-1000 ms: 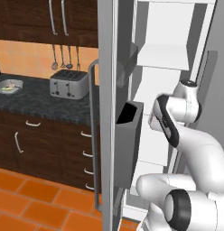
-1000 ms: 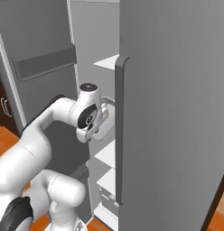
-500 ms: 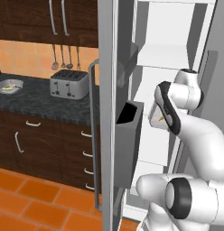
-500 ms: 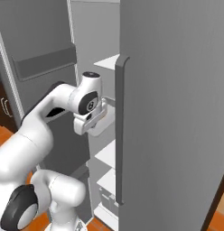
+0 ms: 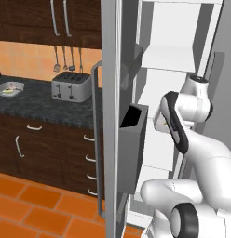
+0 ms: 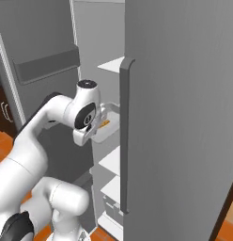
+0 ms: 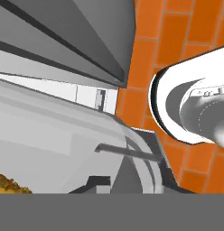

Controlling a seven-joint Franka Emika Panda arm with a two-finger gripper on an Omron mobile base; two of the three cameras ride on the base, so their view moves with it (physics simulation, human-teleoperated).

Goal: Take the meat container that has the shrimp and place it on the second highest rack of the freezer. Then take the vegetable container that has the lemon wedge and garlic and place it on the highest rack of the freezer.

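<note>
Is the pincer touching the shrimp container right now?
Cannot tell. In the right base view the pincer sits at the pale container with the orange shrimp by the freezer shelf, but the white hand hides the fingertips.

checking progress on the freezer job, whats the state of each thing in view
freezer door: swung open, grey bins facing the shelves
meat container: at a freezer shelf, orange shrimp inside
gripper: at the container's rim, grip unclear
toaster: upright on the dark counter
</note>
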